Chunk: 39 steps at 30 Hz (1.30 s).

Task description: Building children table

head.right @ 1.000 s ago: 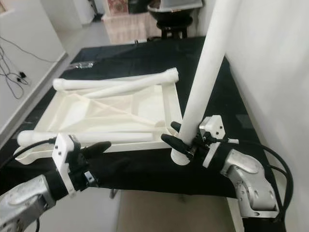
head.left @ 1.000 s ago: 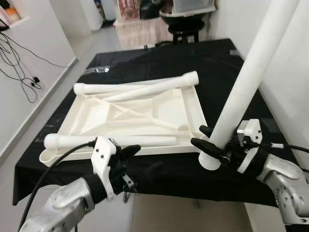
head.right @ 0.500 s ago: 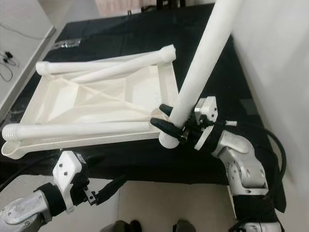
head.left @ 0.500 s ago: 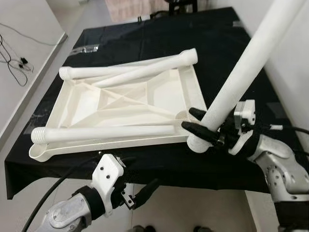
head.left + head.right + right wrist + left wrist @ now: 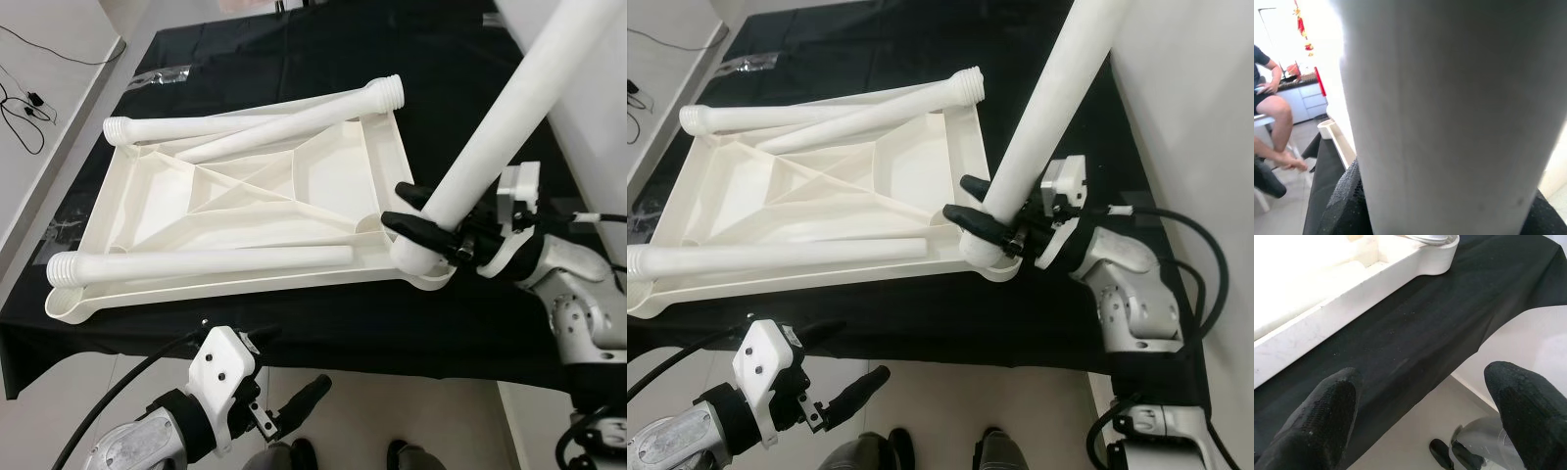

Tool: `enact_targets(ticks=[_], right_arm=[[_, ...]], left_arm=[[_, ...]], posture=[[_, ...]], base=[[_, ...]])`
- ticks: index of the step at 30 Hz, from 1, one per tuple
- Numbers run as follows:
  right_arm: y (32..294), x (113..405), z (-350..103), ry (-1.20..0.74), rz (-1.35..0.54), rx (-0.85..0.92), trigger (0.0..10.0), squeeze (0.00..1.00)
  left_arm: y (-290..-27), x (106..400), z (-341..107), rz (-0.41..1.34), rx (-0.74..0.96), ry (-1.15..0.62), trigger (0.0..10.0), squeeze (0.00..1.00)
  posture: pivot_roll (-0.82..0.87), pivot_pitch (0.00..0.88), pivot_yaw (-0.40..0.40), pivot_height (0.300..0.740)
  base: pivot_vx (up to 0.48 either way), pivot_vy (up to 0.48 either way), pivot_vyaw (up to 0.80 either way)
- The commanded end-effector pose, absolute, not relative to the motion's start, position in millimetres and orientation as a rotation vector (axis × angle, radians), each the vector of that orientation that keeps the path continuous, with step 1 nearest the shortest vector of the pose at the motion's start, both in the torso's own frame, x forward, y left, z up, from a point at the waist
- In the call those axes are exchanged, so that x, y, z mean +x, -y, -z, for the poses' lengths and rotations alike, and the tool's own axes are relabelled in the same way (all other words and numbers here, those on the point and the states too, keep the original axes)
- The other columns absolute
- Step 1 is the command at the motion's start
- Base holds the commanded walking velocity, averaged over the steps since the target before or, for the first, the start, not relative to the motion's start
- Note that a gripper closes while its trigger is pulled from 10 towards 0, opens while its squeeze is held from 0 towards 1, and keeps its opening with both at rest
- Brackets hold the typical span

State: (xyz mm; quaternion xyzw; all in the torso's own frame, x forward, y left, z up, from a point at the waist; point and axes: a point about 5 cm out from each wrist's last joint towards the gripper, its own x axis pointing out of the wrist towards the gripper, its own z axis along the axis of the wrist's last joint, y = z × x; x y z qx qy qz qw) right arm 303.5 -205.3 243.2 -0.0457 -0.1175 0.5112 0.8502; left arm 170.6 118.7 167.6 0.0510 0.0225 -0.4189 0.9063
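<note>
The white plastic tabletop [image 5: 245, 211] lies upside down on the black-covered table [image 5: 323, 59]. Three white legs rest on it: one along the far edge [image 5: 167, 127], one slanted beside it [image 5: 294, 127], one near the front edge [image 5: 196, 264]. My right gripper [image 5: 419, 211] is shut on a fourth leg [image 5: 490, 147], which leans up to the right. Its lower end sits at the tabletop's near right corner [image 5: 423, 266]. This leg [image 5: 1449, 122] is pressed between the black fingers [image 5: 1344, 205]. My left gripper [image 5: 284, 372] hangs open below the table's front edge, holding nothing [image 5: 1420, 416].
A white wall [image 5: 598, 117] runs close along the table's right side. Cables [image 5: 24, 108] hang against the wall at the left. A person's feet [image 5: 294, 455] stand under the front edge. A seated person [image 5: 1268, 122] is visible far off in the right wrist view.
The view has tipped downward. My right gripper has carried the leg's lower end in onto the tabletop's near right corner. My left arm has dropped from table height to below the front edge.
</note>
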Motion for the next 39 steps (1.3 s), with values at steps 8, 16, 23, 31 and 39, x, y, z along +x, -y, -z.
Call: enact_targets(ticks=[8,16,23,31,39], right_arm=[[198.1,303.9,-218.0,0.120,-1.172,-0.171,10.0,0.00],[201.4,310.9,-214.5,0.095,-1.181,-0.220,10.0,0.00],[215.2,312.4,-222.9,0.065,-1.228,-0.218,10.0,0.00],[219.9,306.2,-220.5,0.011,-1.293,-0.243,10.0,0.00],[217.9,300.7,-212.7,-0.067,-1.379,-0.281,10.0,0.00]], left_arm=[[-116.4,165.2,-167.2,0.914,0.112,-0.051,10.0,0.00],[-116.0,163.7,-167.1,0.912,0.112,-0.047,10.0,0.00],[-115.7,161.3,-166.3,0.912,0.112,-0.048,10.0,0.00],[-115.4,161.0,-165.2,0.918,0.108,-0.051,10.0,0.00],[-114.4,161.0,-164.1,0.924,0.103,-0.053,10.0,0.00]], posture=[[0.03,0.322,0.128,0.740],[0.03,0.327,0.124,0.740],[0.04,0.321,0.123,0.740],[0.03,0.311,0.125,0.740],[0.02,0.304,0.125,0.740]], base=[[0.000,0.000,0.00],[0.000,0.000,0.00],[0.000,0.000,0.00],[0.000,0.000,0.00],[0.000,0.000,0.00]])
